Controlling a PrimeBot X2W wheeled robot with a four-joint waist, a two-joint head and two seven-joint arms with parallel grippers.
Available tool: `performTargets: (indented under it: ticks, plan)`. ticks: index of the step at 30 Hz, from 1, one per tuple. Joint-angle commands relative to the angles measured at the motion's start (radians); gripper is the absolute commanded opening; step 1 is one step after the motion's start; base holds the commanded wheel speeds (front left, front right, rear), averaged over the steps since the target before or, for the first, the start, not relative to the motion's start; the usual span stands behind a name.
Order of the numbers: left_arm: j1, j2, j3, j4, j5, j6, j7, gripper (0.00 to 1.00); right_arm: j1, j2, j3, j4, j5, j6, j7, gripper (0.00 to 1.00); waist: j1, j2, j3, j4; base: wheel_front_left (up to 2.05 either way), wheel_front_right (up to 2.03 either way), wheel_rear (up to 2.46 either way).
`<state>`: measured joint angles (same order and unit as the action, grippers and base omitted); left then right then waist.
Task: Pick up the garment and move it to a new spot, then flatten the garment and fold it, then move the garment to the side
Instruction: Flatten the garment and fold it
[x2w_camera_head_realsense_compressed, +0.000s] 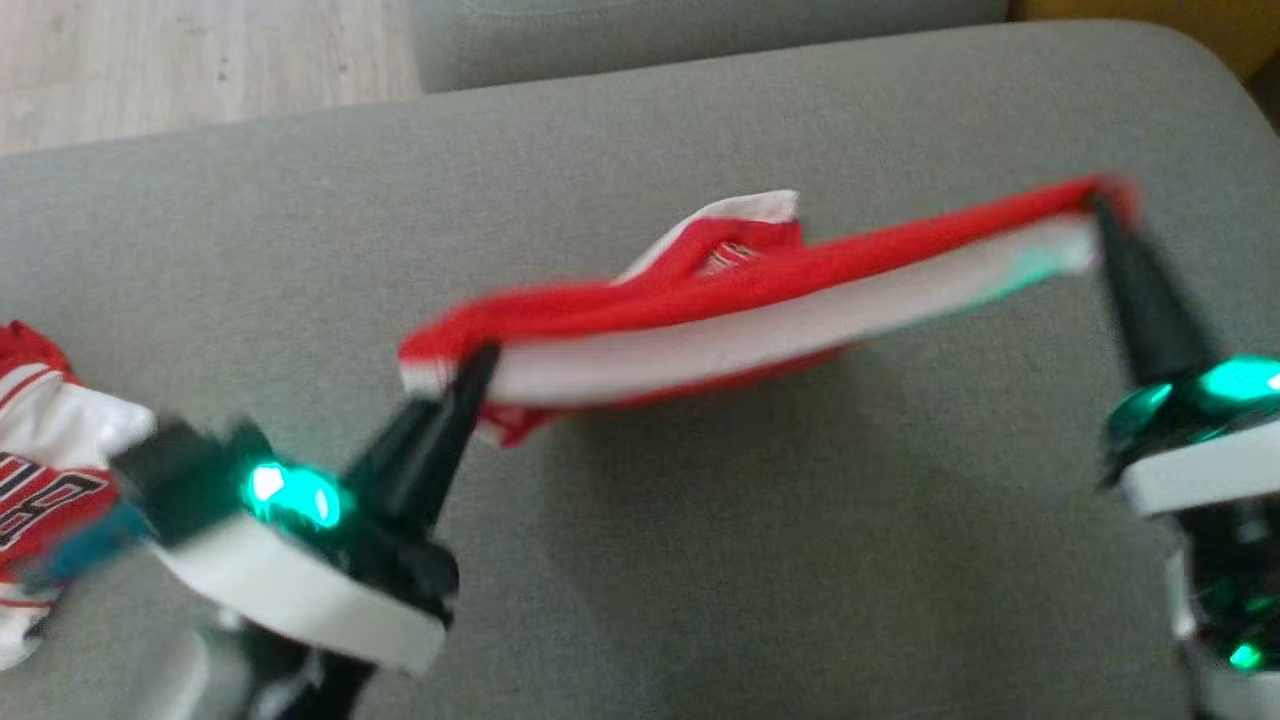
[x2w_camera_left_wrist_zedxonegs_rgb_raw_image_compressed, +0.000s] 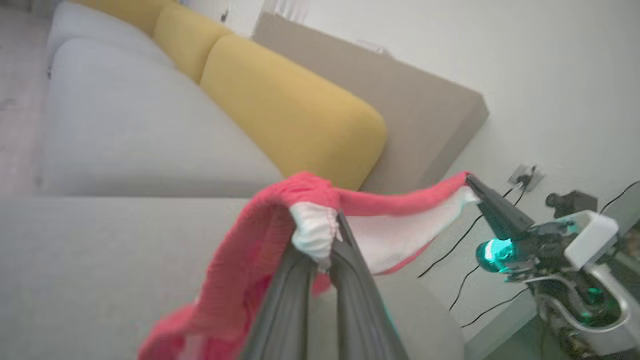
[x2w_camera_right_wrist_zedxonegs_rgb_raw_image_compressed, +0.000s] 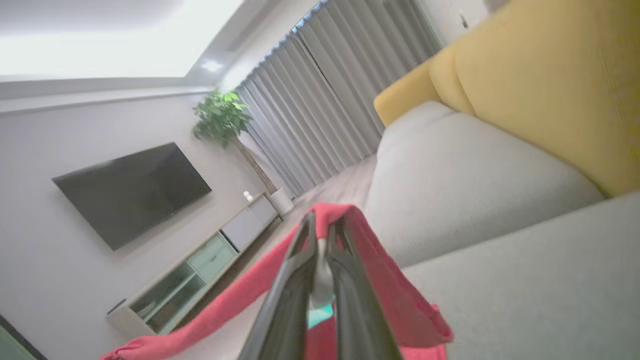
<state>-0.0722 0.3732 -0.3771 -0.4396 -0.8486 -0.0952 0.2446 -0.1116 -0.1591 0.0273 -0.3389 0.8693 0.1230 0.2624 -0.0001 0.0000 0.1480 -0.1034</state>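
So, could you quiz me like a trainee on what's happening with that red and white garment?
1. The left gripper and the right gripper are both: A wide open, B shut on the red and white garment, C gripping a cushion?
2. True or false: the garment is crumpled into a ball.
3. Fill in: the back cushions are coloured ____.
Key: 1 B. 2 False; it hangs stretched out between the grippers. 3 yellow.

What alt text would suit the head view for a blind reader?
The left gripper and right gripper hold a red and white garment stretched between them over a grey cushion. Another red and white cloth lies at far left.
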Motion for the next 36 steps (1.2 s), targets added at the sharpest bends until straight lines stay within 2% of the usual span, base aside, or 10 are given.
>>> performTargets:
  ticks: [1,3,6,11,14,17,22,26,30,36]
  plan:
    - [-0.094,0.018,0.057,-0.055,-0.019,0.009,0.015,0.0,-0.072,-0.011,0.011,-0.055,0.015,0.008,0.016,0.0,0.0001,0.0,0.015,-0.01,0.0,0.0,0.0]
    - [-0.188,0.004,0.076,-0.127,-0.095,0.049,0.092,0.0,-0.144,-0.014,-0.027,-0.114,0.043,0.008,0.071,0.0,0.0001,0.0,0.043,-0.021,0.0,0.0,0.0]
    - [-0.376,0.007,0.113,-0.139,-0.155,0.119,0.207,0.0,-0.301,-0.008,-0.064,-0.126,0.049,0.008,0.156,0.0,0.0001,0.0,0.106,-0.043,0.0,0.0,0.0]
    - [-0.742,-0.006,0.117,0.048,-0.15,0.177,0.327,0.0,-0.623,0.009,-0.081,0.023,-0.028,0.008,0.261,0.0,0.0001,0.0,0.23,-0.054,0.0,0.0,0.0]
    - [-0.938,-0.026,0.106,0.243,-0.096,0.171,0.321,0.0,-0.811,0.039,-0.062,0.173,-0.1,0.008,0.272,0.0,0.0001,0.0,0.288,-0.062,0.0,0.0,0.0]
    - [-1.099,-0.065,0.105,0.444,-0.042,0.149,0.252,0.0,-0.981,0.069,-0.041,0.322,-0.166,0.008,0.228,0.0,0.0001,0.0,0.333,-0.067,0.0,0.0,0.0]
    - [-1.321,-0.131,0.087,0.703,0.051,0.061,0.054,0.0,-1.195,0.098,-0.052,0.521,-0.212,0.008,0.091,0.0,0.0001,0.0,0.403,-0.069,0.0,0.0,0.0]
    - [-1.356,-0.173,0.067,0.845,0.069,0.007,-0.067,0.0,-1.216,0.104,-0.013,0.623,-0.204,0.008,0.035,0.0,0.0001,0.0,0.43,-0.066,0.0,0.0,0.0]
    - [-1.267,-0.168,0.039,0.912,0.045,-0.023,-0.116,0.0,-1.098,0.058,0.051,0.66,-0.198,0.008,0.023,0.0,0.0001,0.0,0.432,-0.06,0.0,0.0,0.0]
    - [-0.977,-0.135,0.006,0.822,-0.05,-0.033,-0.117,0.0,-0.827,-0.073,0.12,0.599,-0.145,0.008,0.057,0.0,0.0001,0.0,0.42,-0.057,0.0,0.0,0.0]
